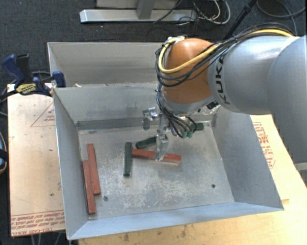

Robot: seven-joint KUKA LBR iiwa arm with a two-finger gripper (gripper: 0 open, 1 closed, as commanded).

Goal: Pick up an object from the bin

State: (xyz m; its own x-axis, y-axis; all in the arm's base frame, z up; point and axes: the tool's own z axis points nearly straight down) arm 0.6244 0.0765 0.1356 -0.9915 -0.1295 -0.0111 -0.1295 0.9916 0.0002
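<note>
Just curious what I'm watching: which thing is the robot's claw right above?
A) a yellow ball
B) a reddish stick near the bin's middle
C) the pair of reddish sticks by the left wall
B: the gripper hangs over the reddish stick near the bin's middle, beside a dark green stick; the reddish pair lies away by the left wall.

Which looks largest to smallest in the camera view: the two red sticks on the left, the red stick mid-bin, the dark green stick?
1. Outer left red stick and inner left red stick: alike, unranked.
2. Mid-bin red stick: nearly as long, partly behind the pincer, so unsure.
3. Dark green stick: clearly smallest.
</note>
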